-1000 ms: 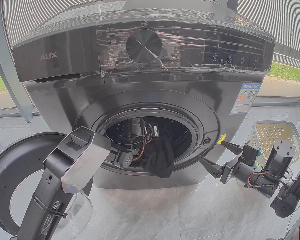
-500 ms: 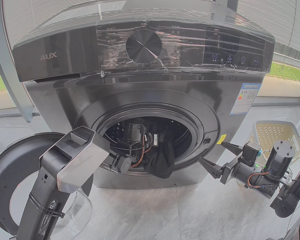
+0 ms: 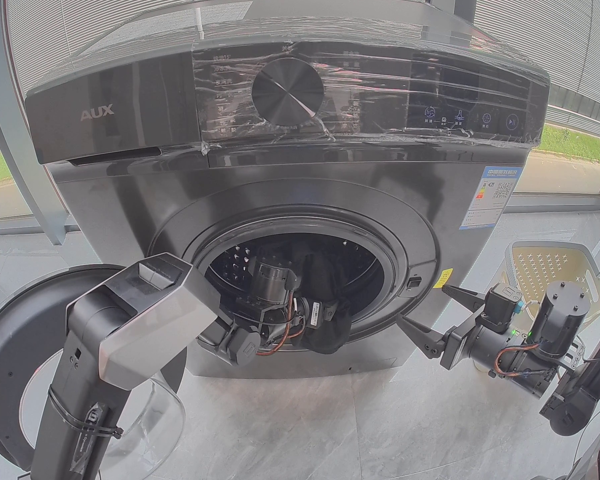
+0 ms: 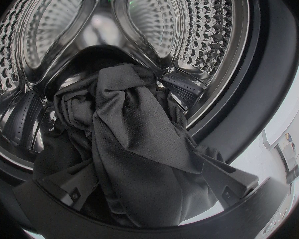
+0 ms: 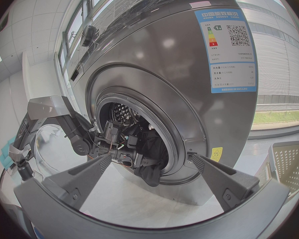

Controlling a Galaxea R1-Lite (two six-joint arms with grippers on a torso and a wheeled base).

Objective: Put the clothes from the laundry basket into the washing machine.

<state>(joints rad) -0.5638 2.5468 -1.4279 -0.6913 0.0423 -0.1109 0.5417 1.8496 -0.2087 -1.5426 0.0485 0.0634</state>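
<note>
The washing machine (image 3: 180, 201) stands with its round door (image 3: 20, 341) swung open to the left. A black garment (image 3: 327, 301) lies bunched in the drum mouth, part of it over the lower rim. My left gripper (image 3: 323, 315) is at that lower rim. In the left wrist view its fingers (image 4: 73, 186) stand wide apart, so the left gripper (image 4: 148, 166) is open, with the black garment (image 4: 129, 133) lying between them and reaching back into the steel drum (image 4: 196, 27). To the right of the machine's front my right gripper (image 3: 422, 301) hangs open and holds nothing.
A cream perforated laundry basket (image 3: 553, 268) stands on the floor at the right, behind my right arm; its rim (image 5: 289, 163) is beside the machine's corner. The pale tiled floor (image 3: 327, 421) in front of the machine is bare. Windows run behind the machine.
My left arm has drawn back and down from inside the drum to its lower rim. The black garment now hangs less far over the rim. The right arm has not moved.
</note>
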